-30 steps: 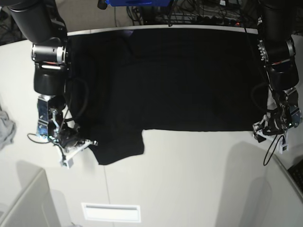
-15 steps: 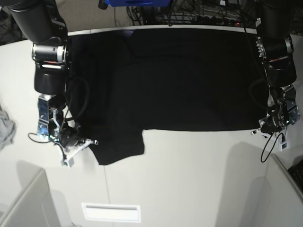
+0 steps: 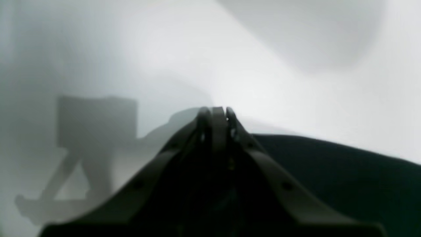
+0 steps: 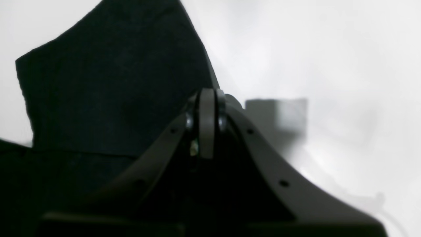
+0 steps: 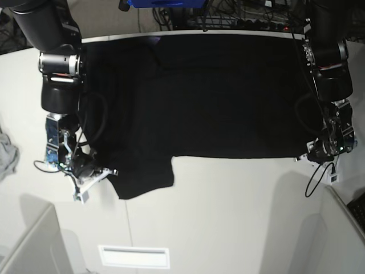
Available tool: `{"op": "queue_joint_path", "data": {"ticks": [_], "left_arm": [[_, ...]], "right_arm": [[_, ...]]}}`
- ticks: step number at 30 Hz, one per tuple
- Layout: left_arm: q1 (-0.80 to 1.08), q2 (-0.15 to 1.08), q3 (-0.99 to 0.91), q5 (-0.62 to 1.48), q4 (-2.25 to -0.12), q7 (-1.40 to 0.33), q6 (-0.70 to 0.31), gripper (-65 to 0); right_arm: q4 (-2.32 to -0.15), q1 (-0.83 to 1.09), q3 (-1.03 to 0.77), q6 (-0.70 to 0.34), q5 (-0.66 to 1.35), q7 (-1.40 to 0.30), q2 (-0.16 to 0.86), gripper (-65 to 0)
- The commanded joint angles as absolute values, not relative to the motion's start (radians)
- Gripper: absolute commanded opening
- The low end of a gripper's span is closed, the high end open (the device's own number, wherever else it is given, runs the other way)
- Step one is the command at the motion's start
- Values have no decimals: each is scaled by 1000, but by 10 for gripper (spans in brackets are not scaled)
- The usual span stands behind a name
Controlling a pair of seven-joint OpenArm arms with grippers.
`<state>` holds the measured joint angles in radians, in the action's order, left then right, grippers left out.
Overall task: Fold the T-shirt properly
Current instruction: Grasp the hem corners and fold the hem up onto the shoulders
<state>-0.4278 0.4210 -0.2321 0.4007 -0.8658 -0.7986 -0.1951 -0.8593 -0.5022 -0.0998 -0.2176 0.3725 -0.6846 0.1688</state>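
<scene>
The black T-shirt lies spread flat on the white table, plain side up, with one sleeve sticking out toward the front. On the right of the base view, my left gripper sits low at the hem's front corner. In the left wrist view my left gripper is shut, with the black T-shirt running in under its jaws. My right gripper rests at the sleeve's outer edge. Its wrist view shows my right gripper shut right on the edge of the T-shirt.
A small light-grey cloth lies at the table's left edge. A white slotted plate is set into the table near the front. Grey panels stand at the front left and front right. Cables crowd the space behind the table.
My left arm has slid inward to the hem's corner and its jaws have closed there. The right arm and the shirt have stayed put.
</scene>
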Motion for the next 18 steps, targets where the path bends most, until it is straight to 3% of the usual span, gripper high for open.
{"op": "queue_joint_path", "data": {"ticks": [1,5,18], "left_arm": [[-460,446,-237,404,-900,-803,-199,-650],[-447,443,-278,406,-967,-823,-199,-650],[-329,443,-401,406,-1236,-903,-200,-650]], "right_arm": [[-914,-524,-105,-222,386,-662,180,-650],[-1049,-478,-104,-217,386,-671,180,-650],[-1175,-406,-111,-217,386,-665,185,-650]]}}
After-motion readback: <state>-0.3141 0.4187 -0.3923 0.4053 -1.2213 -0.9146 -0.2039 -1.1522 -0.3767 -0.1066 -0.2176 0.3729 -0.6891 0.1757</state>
